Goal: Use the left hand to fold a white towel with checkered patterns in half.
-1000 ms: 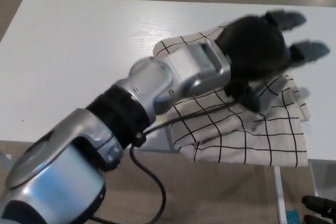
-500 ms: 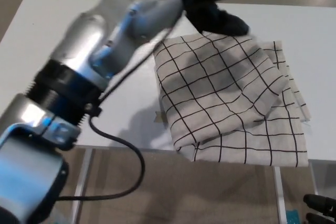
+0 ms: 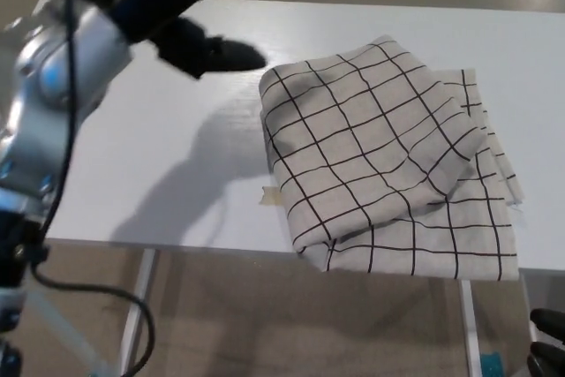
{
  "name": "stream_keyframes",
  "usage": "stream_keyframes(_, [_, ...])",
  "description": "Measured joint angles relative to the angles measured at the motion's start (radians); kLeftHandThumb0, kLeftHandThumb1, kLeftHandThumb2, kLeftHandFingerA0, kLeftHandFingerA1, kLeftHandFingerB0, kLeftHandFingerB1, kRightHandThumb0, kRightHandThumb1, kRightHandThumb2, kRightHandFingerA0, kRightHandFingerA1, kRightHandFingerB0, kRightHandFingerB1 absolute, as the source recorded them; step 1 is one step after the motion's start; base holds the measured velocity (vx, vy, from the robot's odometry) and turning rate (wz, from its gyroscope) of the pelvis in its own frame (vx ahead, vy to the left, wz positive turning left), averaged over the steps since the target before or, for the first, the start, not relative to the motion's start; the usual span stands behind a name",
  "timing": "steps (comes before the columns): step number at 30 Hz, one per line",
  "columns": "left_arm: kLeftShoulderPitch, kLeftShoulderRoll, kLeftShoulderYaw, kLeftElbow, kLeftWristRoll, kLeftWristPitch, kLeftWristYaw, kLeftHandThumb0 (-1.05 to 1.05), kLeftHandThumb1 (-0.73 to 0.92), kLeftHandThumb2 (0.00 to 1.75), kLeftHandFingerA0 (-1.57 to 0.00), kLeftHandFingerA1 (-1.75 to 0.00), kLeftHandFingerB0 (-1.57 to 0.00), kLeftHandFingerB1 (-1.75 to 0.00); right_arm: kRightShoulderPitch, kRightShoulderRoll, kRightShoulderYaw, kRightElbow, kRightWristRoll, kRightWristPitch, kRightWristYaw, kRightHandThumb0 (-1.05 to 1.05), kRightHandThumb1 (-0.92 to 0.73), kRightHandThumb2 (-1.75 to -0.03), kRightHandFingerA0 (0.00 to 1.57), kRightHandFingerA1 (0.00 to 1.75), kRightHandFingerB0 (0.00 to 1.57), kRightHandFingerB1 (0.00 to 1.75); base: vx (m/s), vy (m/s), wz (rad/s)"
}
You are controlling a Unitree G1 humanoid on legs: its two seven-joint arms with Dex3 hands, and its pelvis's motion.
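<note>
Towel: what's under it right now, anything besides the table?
The checkered towel lies folded on the white table, its near edge overhanging the table's front. A small tag pokes out at its left edge. Anything between or beneath the layers is covered. The left hand is off it.

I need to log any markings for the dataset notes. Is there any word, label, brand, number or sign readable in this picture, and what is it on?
None can be read.
Towel: only a black grid pattern, no writing.
Small tab at the towel's left edge: too small to tell whether it bears text.
Left hand and white table: no markings visible.
</note>
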State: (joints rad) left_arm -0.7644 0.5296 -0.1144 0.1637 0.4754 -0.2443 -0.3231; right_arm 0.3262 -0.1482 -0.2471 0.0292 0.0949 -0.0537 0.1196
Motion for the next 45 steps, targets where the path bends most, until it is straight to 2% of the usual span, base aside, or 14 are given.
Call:
stream_keyframes(3, [0.085,0.019,0.053,-0.007,-0.059,0.030,-0.053,-0.77,0.75,0.63,-0.85,-0.47,-0.83,-0.48,-0.007,-0.001,-0.009,0.000,0.000,0.000,0.000,-0.36,-0.52,-0.56,0.49,0.59,0.65,0.55,0.00,0.000,0.00])
stream_keyframes(4, [0.085,0.019,0.053,-0.007,-0.059,0.030,-0.053,-0.75,0.69,0.61,-0.92,-0.50,-0.87,-0.50,-0.007,-0.001,-0.009,0.000,0.000,0.000,0.000,-0.37,-0.51,-0.56,0.49,0.60,0.64,0.54,0.00,0.000,0.00])
stream_keyframes(5, [0.137,0.033,0.089,-0.012,-0.096,0.049,-0.088,-0.75,0.69,0.61,-0.92,-0.50,-0.87,-0.50,-0.013,-0.001,-0.012,-0.001,0.001,0.001,0.000,-0.37,-0.51,-0.56,0.49,0.60,0.64,0.54,0.00,0.000,0.00])
stream_keyframes(6, [0.162,0.039,0.105,-0.012,-0.114,0.060,-0.105,-0.80,0.56,0.93,-0.91,-0.62,-0.82,-0.61,-0.015,-0.001,-0.015,-0.001,0.001,0.001,0.000,-0.37,-0.51,-0.56,0.49,0.60,0.64,0.54,0.00,0.000,0.00])
stream_keyframes(7, [0.185,0.045,0.120,-0.012,-0.131,0.069,-0.121,-0.72,0.49,0.88,-0.92,-0.63,-0.81,-0.62,-0.016,-0.002,-0.017,-0.001,0.001,0.001,0.000,-0.36,-0.52,-0.56,0.50,0.60,0.63,0.53,0.00,0.000,0.00])
stream_keyframes(8, [0.209,0.049,0.136,-0.012,-0.147,0.079,-0.137,-0.72,0.49,0.88,-0.92,-0.63,-0.81,-0.62,-0.018,-0.002,-0.019,-0.001,0.001,0.001,0.000,-0.36,-0.52,-0.56,0.50,0.60,0.63,0.53,0.00,0.000,0.00])
stream_keyframes(9, [0.230,0.052,0.148,-0.011,-0.163,0.089,-0.152,-0.66,0.58,0.58,-0.95,-0.51,-0.83,-0.49,-0.020,-0.002,-0.021,-0.001,0.001,0.001,0.000,-0.36,-0.51,-0.55,0.49,0.61,0.62,0.53,0.00,0.000,0.00])
stream_keyframes(14, [0.327,0.070,0.200,-0.006,-0.236,0.134,-0.231,-0.57,0.53,0.57,-0.93,-0.50,-0.81,-0.48,-0.026,-0.003,-0.032,-0.001,0.002,0.002,0.000,-0.36,-0.51,-0.54,0.49,0.61,0.61,0.52,0.00,0.000,0.00])
stream_keyframes(17, [0.413,0.080,0.240,0.000,-0.302,0.176,-0.306,-0.47,0.43,0.54,-0.91,-0.51,-0.79,-0.47,-0.031,-0.004,-0.041,-0.001,0.003,0.003,0.000,-0.34,-0.51,-0.54,0.50,0.62,0.59,0.53,0.00,0.000,0.00])
stream_keyframes(31, [0.732,0.091,0.357,0.060,-0.496,0.340,-0.569,-0.23,0.33,0.50,-0.92,-0.53,-0.81,-0.48,-0.037,-0.004,-0.072,-0.001,0.008,0.007,0.001,-0.30,-0.51,-0.55,0.50,0.62,0.59,0.54,0.00,0.000,0.00])
stream_keyframes(32, [0.754,0.092,0.364,0.071,-0.507,0.354,-0.589,-0.14,0.32,0.49,-0.89,-0.52,-0.81,-0.48,-0.037,-0.004,-0.076,-0.001,0.009,0.008,0.001,-0.30,-0.51,-0.55,0.50,0.62,0.59,0.54,0.00,0.000,0.00])
stream_keyframes(34, [0.774,0.092,0.371,0.086,-0.521,0.365,-0.609,-0.10,0.32,0.49,-0.86,-0.51,-0.80,-0.47,-0.036,-0.004,-0.078,-0.001,0.010,0.009,0.001,-0.30,-0.51,-0.55,0.51,0.61,0.59,0.54,0.00,0.000,0.00])
stream_keyframes(41, [0.844,0.093,0.412,0.325,-0.595,0.430,-0.758,-0.05,0.35,0.50,-0.83,-0.50,-0.78,-0.46,-0.010,-0.003,-0.091,-0.001,0.018,0.015,0.002,-0.29,-0.51,-0.55,0.51,0.59,0.58,0.52,0.00,0.000,0.00])
stream_keyframes(45, [0.845,0.100,0.438,0.475,-0.626,0.454,-0.823,-0.11,0.41,0.52,-0.84,-0.49,-0.78,-0.44,0.011,0.009,-0.086,0.001,0.020,0.017,0.002,-0.28,-0.51,-0.55,0.51,0.57,0.58,0.52,0.00,0.000,0.00])
